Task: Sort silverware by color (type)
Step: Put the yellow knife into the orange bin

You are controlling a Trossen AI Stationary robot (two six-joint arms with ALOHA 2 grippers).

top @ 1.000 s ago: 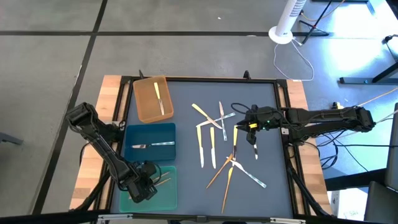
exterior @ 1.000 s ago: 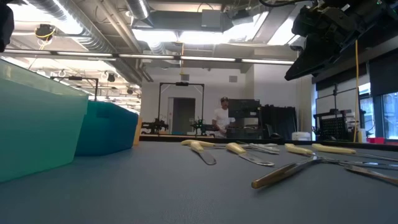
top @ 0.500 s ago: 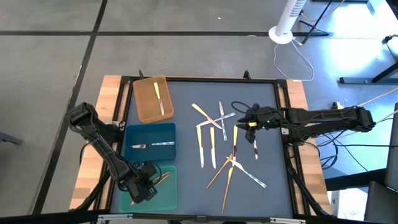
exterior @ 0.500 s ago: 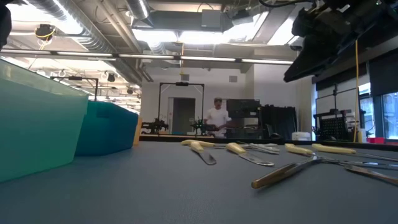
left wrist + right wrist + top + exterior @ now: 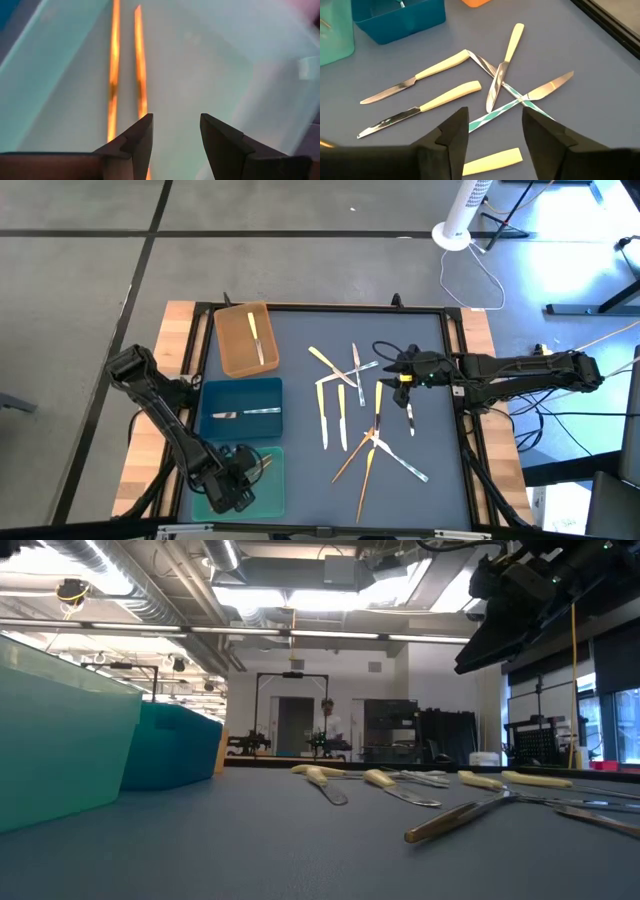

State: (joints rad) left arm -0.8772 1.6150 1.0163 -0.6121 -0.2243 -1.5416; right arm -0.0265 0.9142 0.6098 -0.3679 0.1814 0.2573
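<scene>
My left gripper [image 5: 175, 125] hangs open over the teal tray [image 5: 268, 492], above two orange-gold utensils [image 5: 114, 75] that lie flat on the tray's floor. My right gripper [image 5: 495, 117] stands open above the loose silverware [image 5: 355, 415] spread on the grey mat. Below it lie yellow-handled knives [image 5: 450, 96], crossed silver pieces [image 5: 520, 97] and one yellow handle [image 5: 492, 161] near its fingers. It holds nothing. A silver knife [image 5: 409, 415] lies on the mat just near of it.
The brown tray [image 5: 238, 352] at the far left holds a yellow-handled piece. The blue tray [image 5: 262, 392] in the middle holds a silver one. Orange-gold and silver pieces [image 5: 365, 465] cross on the mat toward the near edge. A person [image 5: 328, 730] stands far off in the room.
My right gripper has drifted a little toward the table's far edge above the scattered pieces. My left gripper has shifted slightly toward the near edge over the teal tray, where the orange-gold pieces lie.
</scene>
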